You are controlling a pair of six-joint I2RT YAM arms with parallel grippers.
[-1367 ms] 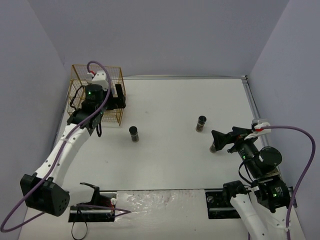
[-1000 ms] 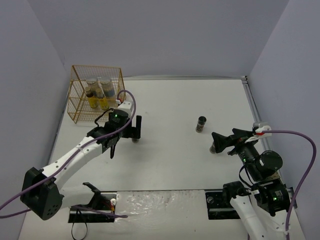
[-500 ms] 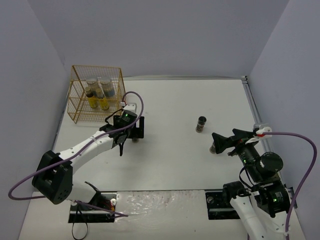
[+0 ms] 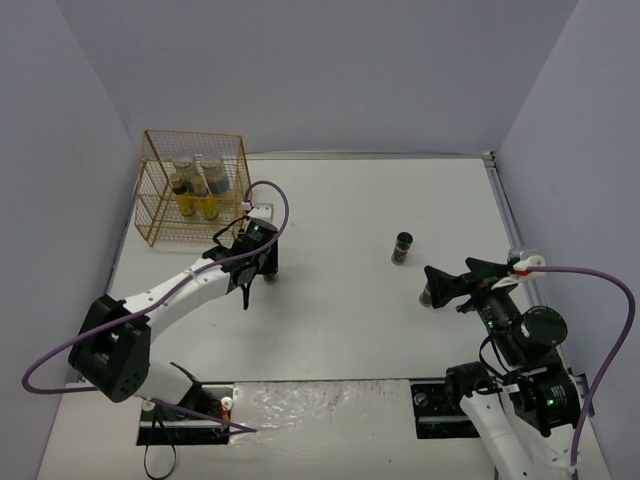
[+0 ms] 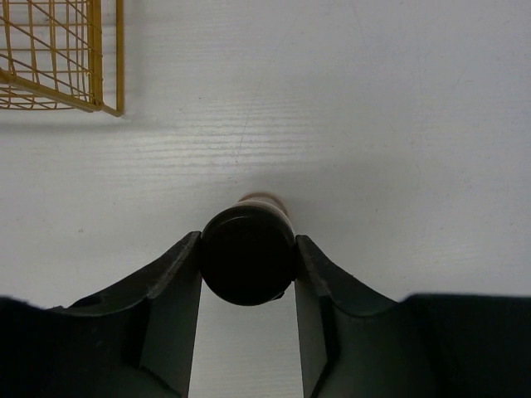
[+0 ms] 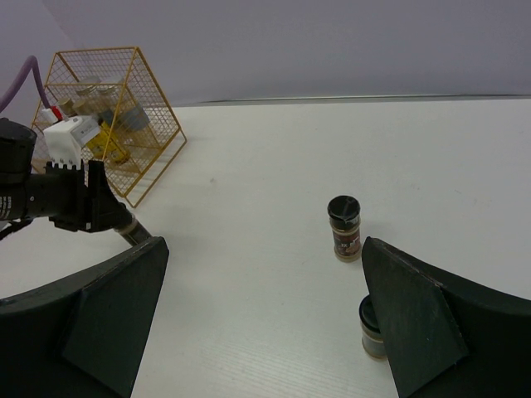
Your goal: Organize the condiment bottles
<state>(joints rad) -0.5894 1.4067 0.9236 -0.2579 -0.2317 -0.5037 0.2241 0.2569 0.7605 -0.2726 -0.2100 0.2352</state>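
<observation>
My left gripper [image 5: 248, 242] is shut on a short dark jar with a black lid [image 5: 249, 269], which stands on the white table; both fingers press its sides. From above, this gripper [image 4: 264, 264] covers most of that jar. A second black-lidded jar [image 4: 402, 247] stands upright mid-right, also seen as jar [image 6: 344, 225]. A third jar [image 6: 373, 327] sits partly behind one finger of my open right gripper [image 6: 264, 274], which holds nothing. Pale blue-labelled bottles [image 4: 213, 176] and yellow-labelled ones [image 4: 187, 202] stand inside the gold wire rack [image 4: 160, 215].
The gold rack [image 5: 58, 66] stands at the table's back left, close behind my left gripper. Purple walls close in the table on three sides. Black mounts and a cable lie along the near edge [image 4: 190, 420].
My left arm swung from the rack out to the jar right of it, and its jaws closed on the jar. The right arm barely moved.
</observation>
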